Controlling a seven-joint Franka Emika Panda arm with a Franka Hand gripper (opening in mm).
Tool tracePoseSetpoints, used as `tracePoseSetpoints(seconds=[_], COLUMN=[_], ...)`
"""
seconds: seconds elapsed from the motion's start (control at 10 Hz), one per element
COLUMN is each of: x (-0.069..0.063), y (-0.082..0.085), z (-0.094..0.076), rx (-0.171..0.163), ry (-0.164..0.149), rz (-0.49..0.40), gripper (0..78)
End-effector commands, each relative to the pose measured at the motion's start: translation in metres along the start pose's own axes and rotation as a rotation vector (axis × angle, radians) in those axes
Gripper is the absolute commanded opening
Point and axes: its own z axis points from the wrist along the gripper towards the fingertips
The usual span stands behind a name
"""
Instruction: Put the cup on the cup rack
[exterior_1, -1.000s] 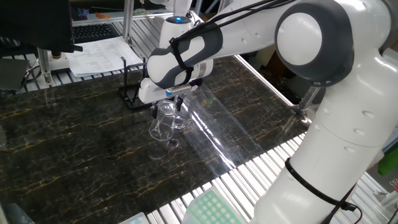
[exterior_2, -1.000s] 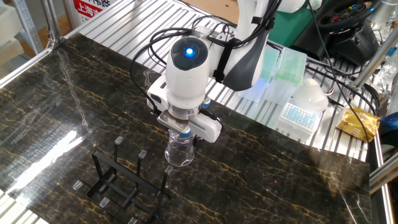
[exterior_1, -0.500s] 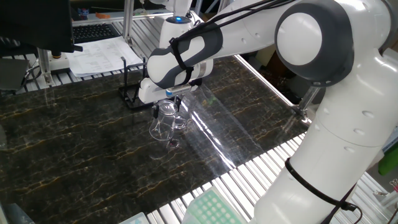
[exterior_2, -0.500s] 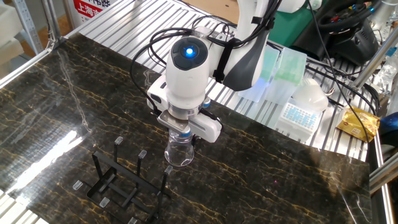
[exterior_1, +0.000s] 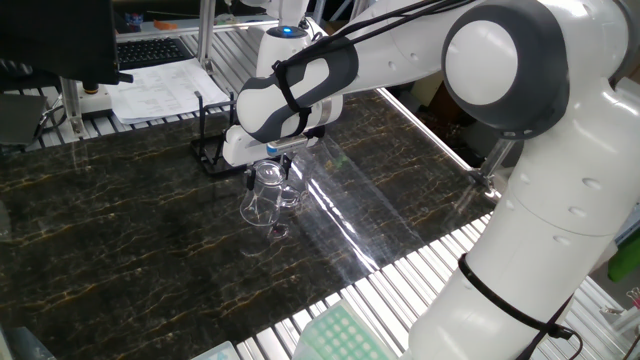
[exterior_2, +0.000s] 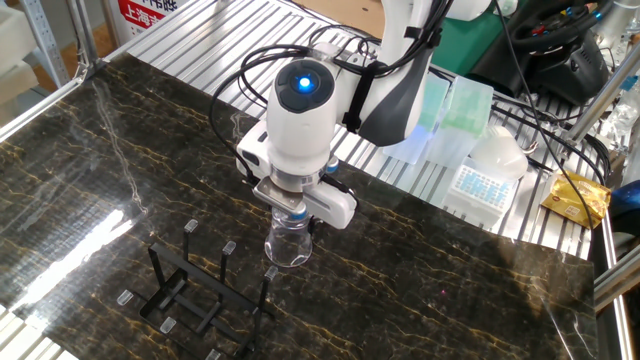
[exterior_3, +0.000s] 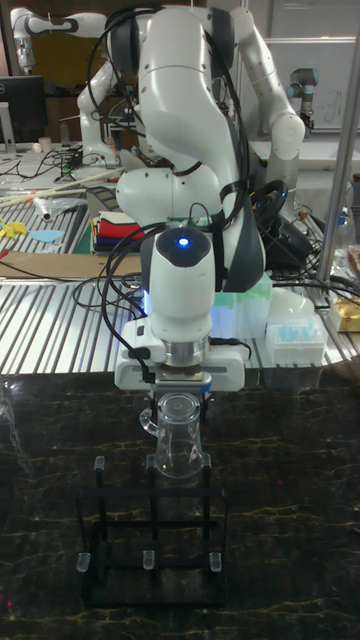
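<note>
The white two-finger gripper (exterior_2: 290, 215) is clamped on the small clear glass mug (exterior_2: 288, 244), fingers pinching its top rim, and the mug stands below it, still on the dark marbled table (exterior_2: 450, 280). In the tall fixed view the mug (exterior_3: 178, 435) appears straight, so its long axis is upright, not slanted. Now the key relation: the black wire rack with thin upright pegs (exterior_2: 200, 290) stands just in front of the mug, low in this view, its nearest peg close to the glass. From the opposite camera the rack (exterior_1: 208, 150) sits behind the gripper. My read: the mug's mouth must line up over a peg before lowering.
</note>
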Motion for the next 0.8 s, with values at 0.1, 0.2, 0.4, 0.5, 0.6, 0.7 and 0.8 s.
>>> tracePoseSetpoints(seconds=[0.1, 0.2, 0.4, 0.5, 0.6, 0.7, 0.8], x=[0.001, 0.003, 0.004, 0.003, 0.003, 0.002, 0.002], y=[0.000, 0.000, -0.004, -0.006, -0.007, -0.008, -0.008], z=[-0.027, -0.031, -0.047, -0.056, -0.066, -0.077, -0.079], rx=[0.004, 0.004, 0.001, 0.000, 0.000, 0.000, 0.001], ry=[0.005, 0.005, 0.003, 0.003, 0.003, 0.002, 0.001], rz=[0.025, 0.032, 0.033, 0.037, 0.046, 0.058, 0.060], gripper=[1.2, 1.2, 1.2, 1.2, 1.2, 1.2, 1.2])
